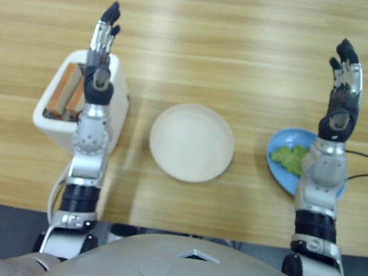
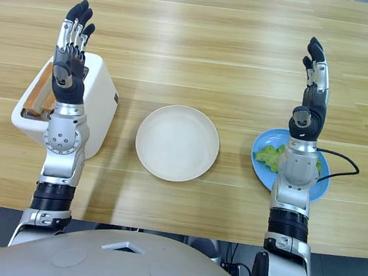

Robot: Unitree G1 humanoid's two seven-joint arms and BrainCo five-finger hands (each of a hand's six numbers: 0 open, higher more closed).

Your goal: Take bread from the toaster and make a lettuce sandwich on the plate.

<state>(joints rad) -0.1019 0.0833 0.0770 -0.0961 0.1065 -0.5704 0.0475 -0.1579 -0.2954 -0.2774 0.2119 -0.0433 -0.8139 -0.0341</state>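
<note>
Fingers are held straight and released on the left hand (image 1: 100,64) and right hand (image 1: 341,98), nothing grasped. Browned bread slices (image 1: 64,90) are seated in the white boxy toaster (image 1: 120,104). Green lettuce (image 1: 289,157) is laid on the blue dish (image 1: 277,145), and the cream round plate (image 1: 191,142) is set between toaster and dish.

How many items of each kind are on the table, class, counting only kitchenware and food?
Toaster: 1
Bread slices, standing in the toaster: 2
Plates: 2, a cream plate and a blue plate
Lettuce pile, on the blue plate: 1
Total: 6
</note>
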